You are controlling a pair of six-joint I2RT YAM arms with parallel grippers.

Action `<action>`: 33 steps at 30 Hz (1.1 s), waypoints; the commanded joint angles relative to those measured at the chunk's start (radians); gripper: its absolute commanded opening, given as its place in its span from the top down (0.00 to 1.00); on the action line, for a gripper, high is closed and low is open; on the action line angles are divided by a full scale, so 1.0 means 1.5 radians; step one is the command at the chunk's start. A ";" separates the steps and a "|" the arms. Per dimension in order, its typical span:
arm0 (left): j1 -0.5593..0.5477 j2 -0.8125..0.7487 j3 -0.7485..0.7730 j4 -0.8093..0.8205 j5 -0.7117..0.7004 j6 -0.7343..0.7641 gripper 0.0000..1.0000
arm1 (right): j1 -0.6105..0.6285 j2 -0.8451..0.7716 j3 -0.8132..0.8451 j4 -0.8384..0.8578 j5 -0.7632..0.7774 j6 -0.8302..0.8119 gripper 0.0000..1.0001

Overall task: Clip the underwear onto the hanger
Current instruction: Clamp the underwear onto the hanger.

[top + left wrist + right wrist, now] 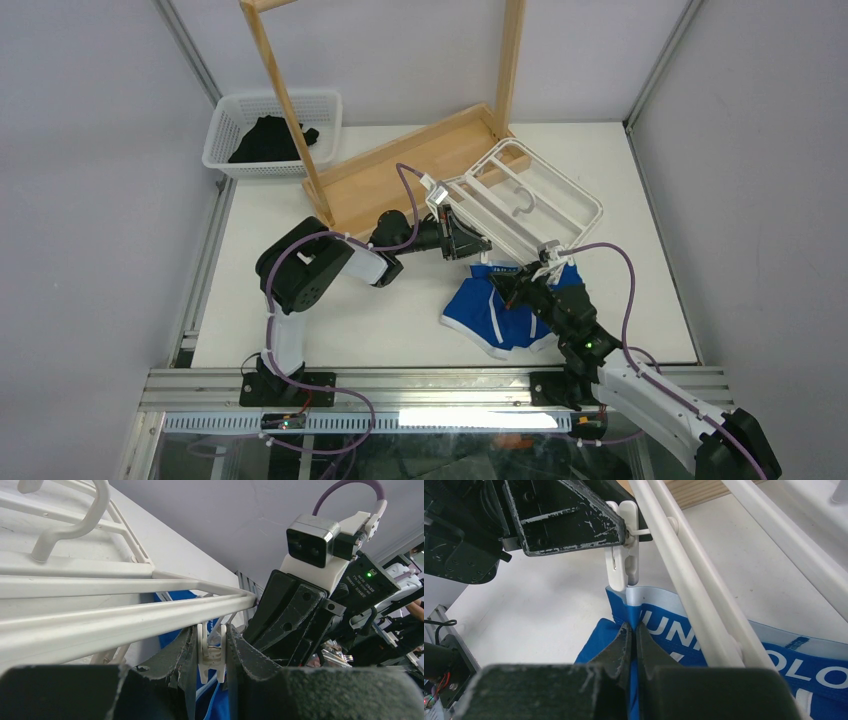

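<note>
My right claw (633, 630) is pinched shut on the underwear (674, 630) waistband, holding its edge right at the mouth of a clip (623, 555). My left claw (212, 647) squeezes that clip on the hanger (125, 620). The rest of the briefs lies on the table (300, 320).

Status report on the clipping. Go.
Left claw shut on a clip of the hanger. Right claw shut on the underwear waistband, held right under that clip. Nothing between them.
</note>
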 commanded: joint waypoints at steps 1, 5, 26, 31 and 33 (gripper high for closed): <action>-0.008 -0.008 0.010 0.084 0.012 -0.008 1.00 | -0.001 -0.011 0.007 0.033 -0.020 -0.005 1.00; -0.008 -0.005 0.011 0.087 0.013 -0.010 1.00 | -0.001 -0.013 0.009 0.032 -0.021 -0.006 1.00; -0.009 0.002 0.001 0.122 0.030 -0.027 1.00 | -0.001 -0.005 0.016 0.035 -0.014 -0.004 1.00; -0.008 0.002 0.010 0.130 0.028 -0.029 1.00 | -0.001 -0.019 0.008 0.030 -0.026 -0.006 1.00; -0.008 0.002 0.015 0.130 0.027 -0.029 1.00 | -0.001 -0.025 0.008 0.025 -0.030 -0.006 1.00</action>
